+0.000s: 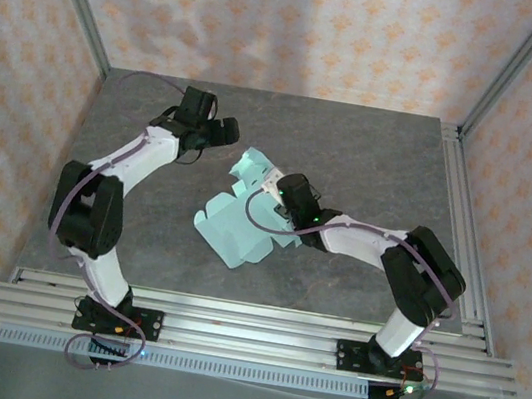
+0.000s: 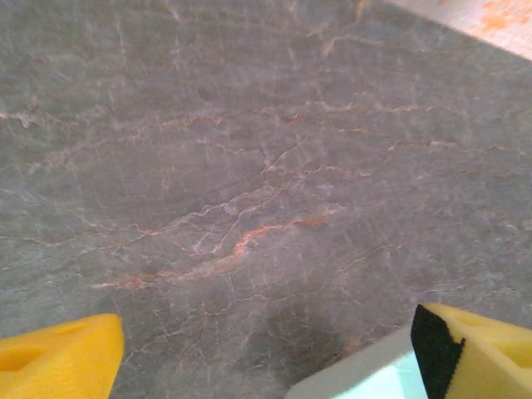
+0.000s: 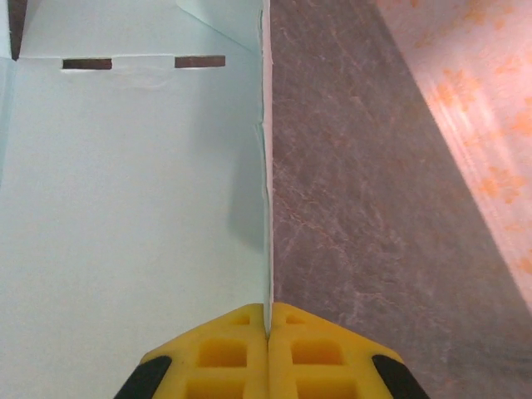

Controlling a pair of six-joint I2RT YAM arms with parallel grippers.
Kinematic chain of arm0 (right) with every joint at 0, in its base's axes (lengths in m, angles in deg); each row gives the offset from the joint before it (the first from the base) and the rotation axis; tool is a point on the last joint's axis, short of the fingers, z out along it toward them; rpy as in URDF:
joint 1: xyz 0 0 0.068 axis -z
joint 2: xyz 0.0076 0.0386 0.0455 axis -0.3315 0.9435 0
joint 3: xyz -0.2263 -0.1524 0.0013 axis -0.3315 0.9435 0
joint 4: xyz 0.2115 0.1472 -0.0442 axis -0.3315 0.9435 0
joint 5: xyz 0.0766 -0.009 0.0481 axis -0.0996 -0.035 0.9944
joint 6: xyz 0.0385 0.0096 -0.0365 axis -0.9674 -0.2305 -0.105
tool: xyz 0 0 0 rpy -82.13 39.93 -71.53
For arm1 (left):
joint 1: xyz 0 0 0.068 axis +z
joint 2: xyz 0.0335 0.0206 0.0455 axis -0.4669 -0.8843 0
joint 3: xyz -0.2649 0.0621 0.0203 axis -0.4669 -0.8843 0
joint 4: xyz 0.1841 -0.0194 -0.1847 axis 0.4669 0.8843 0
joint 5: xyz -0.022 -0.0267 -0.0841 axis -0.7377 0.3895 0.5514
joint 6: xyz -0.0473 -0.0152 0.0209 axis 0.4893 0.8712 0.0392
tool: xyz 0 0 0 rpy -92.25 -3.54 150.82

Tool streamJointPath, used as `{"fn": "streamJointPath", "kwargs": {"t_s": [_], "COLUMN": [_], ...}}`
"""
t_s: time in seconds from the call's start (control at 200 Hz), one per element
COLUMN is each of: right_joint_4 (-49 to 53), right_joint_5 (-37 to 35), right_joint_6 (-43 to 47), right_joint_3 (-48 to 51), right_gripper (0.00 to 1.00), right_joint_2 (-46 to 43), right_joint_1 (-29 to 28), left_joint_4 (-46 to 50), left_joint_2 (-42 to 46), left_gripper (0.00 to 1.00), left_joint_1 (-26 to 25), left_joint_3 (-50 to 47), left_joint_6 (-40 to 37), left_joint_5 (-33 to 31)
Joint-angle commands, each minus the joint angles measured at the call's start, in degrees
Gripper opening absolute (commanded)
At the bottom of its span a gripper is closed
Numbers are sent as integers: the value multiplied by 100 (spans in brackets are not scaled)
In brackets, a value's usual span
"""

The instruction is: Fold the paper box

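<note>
The paper box (image 1: pixel 233 227) is a pale mint-green die-cut card lying partly unfolded at the table's middle, with one panel (image 1: pixel 252 169) raised at its far end. My right gripper (image 1: pixel 271 184) is shut on that raised panel's edge. In the right wrist view the yellow fingers (image 3: pixel 224 353) pinch the card's thin edge at the gripper (image 3: pixel 268 320), and the paper box (image 3: pixel 133 191) fills the left with two slots near the top. My left gripper (image 1: pixel 218 134) stands open to the far left of the card. Its yellow fingers (image 2: pixel 62 362) are wide apart, and a corner of the paper box (image 2: pixel 366 378) lies between them.
The grey marbled table (image 1: pixel 373 166) is walled by patterned panels. An aluminium rail (image 1: pixel 465 221) runs along its right side and more rails (image 1: pixel 246 323) cross the near edge by the arm bases.
</note>
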Motion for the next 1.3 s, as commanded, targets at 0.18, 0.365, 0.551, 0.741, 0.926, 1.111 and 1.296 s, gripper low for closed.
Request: {"fn": "streamJointPath", "kwargs": {"t_s": [0.18, 0.365, 0.551, 0.741, 0.926, 1.111, 1.296], "right_joint_4": [-1510, -2720, -2539, -2017, -2007, -1934, -1865], "right_joint_5": [-1279, -1567, -1436, -971, -801, -760, -729], "right_joint_6": [1554, 2301, 2062, 1706, 1798, 1787, 1657], "right_joint_3": [384, 628, 585, 511, 556, 529, 512], "right_gripper": [0, 0, 0, 0, 0, 0, 0], "right_joint_2": [293, 522, 450, 222, 164, 136, 109], "right_joint_1": [-261, -332, -332, -332, -332, -332, -332], "left_joint_4": [-85, -123, -195, -259, -195, -44, 54], "left_joint_2": [-584, -769, -1149, -1395, -1640, -1847, -1918], "left_gripper": [80, 73, 72, 72, 73, 75, 75], "left_joint_1": [152, 169, 169, 169, 177, 178, 194], "left_joint_3": [252, 278, 315, 343, 527, 749, 853], "left_joint_6": [-76, -78, -188, -284, -375, -617, -957], "left_joint_5": [377, 527, 883, 1063, 1139, 1267, 1736]}}
